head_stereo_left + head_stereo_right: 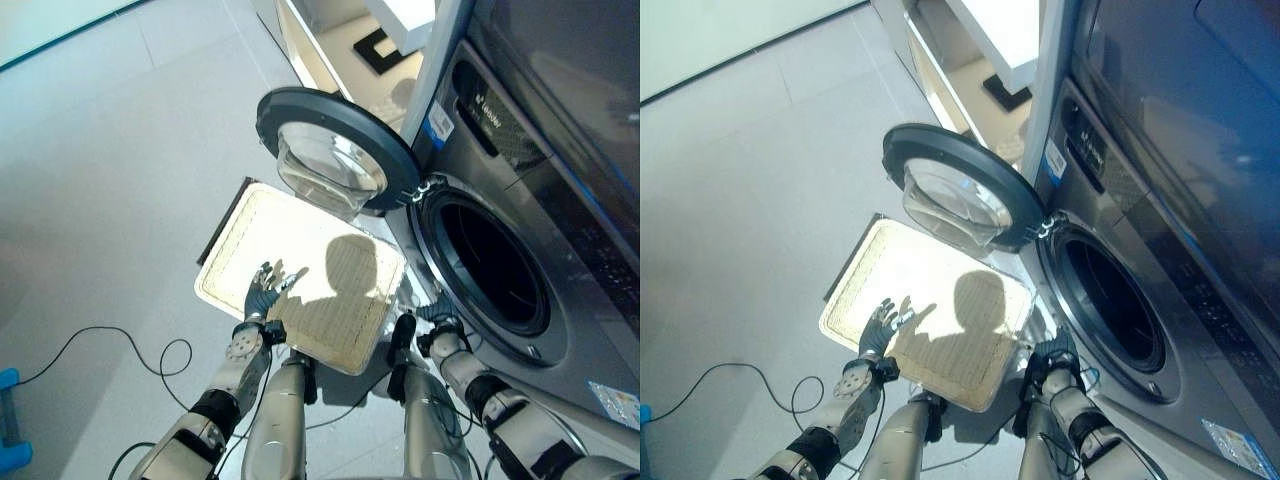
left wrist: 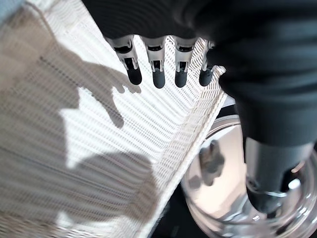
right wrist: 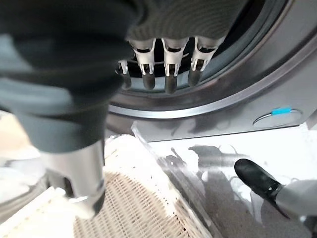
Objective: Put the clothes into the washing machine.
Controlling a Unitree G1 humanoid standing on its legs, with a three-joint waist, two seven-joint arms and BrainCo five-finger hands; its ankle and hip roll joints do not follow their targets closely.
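A white mesh laundry basket [image 1: 232,240] lies on the floor in front of the washing machine [image 1: 560,200], and I see no clothes in it. The round door [image 1: 335,150] stands swung open over the basket's far edge. The drum opening [image 1: 490,265] is dark inside. My left hand [image 1: 265,290] hovers over the basket's near left part, fingers [image 2: 158,74] straight and spread, holding nothing. My right hand [image 1: 443,335] is low between the basket's right corner and the drum's lower rim [image 3: 237,84]. Its fingers [image 3: 171,79] are relaxed and empty.
Grey tiled floor spreads to the left of the basket. A pale shelf unit [image 1: 340,40] stands behind the machine's door. A blue object [image 1: 8,420] sits at the far lower left. The door's glass bowl [image 2: 223,198] hangs close beside the basket's rim.
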